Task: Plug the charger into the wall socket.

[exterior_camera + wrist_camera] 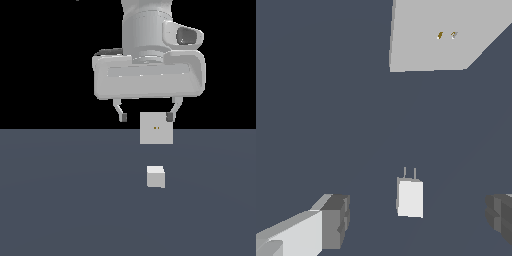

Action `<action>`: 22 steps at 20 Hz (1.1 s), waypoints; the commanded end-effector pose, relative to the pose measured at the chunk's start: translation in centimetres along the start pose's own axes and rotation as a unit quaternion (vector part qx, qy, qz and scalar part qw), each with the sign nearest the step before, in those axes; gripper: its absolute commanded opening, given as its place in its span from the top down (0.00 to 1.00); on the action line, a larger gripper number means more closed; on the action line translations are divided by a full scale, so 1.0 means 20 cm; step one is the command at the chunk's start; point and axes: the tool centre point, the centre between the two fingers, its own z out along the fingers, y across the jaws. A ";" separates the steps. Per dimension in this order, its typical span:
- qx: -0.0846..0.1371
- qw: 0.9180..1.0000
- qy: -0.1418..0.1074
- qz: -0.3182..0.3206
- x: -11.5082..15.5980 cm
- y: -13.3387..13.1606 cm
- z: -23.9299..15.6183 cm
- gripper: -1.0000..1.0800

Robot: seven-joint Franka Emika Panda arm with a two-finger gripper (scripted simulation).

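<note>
Nearest your wrist camera sit the two dark finger pads (336,220), spread wide with nothing between them but bare floor and the charger (410,198). Your gripper (146,117) hangs open above the ground in the exterior view, gripping nothing.

You see the charger as a small plain white-grey cube (156,177) resting on the floor, apart from both fingers and from everything else. In the wrist view two thin prongs stick out of its far face, pointing toward the wall socket (426,45). All four of its sides have free floor around them, so the open jaws have room on either flank.

You find the wall socket (156,128) standing upright as a flat light-grey square plate, wider than the cube, with two tiny orange dots at its centre. It stands well apart from the charger, beyond it, with an open strip of floor between the two. In the exterior view one fingertip overlaps the plate's upper corner on the exterior view's right; you cannot tell whether they touch.

Under everything lies a flat, uniform slate-blue floor (60,200), ending at a straight horizon against a black background (45,60).
</note>
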 end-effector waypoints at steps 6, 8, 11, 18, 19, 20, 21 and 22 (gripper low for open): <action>-0.002 0.999 0.039 0.015 -0.08 0.03 0.10 0.04; -0.003 0.999 0.050 0.019 -0.10 0.04 0.13 0.04; -0.003 0.998 0.063 0.024 -0.12 0.05 0.17 0.04; -0.005 0.996 0.085 0.032 -0.16 0.06 0.24 0.04; -0.005 0.996 0.088 0.033 -0.16 0.07 0.25 0.04; -0.005 0.995 0.090 0.034 -0.16 0.07 0.25 0.04; -0.005 0.995 0.091 0.035 -0.17 0.07 0.26 0.04; -0.005 0.995 0.093 0.035 -0.17 0.07 0.26 0.04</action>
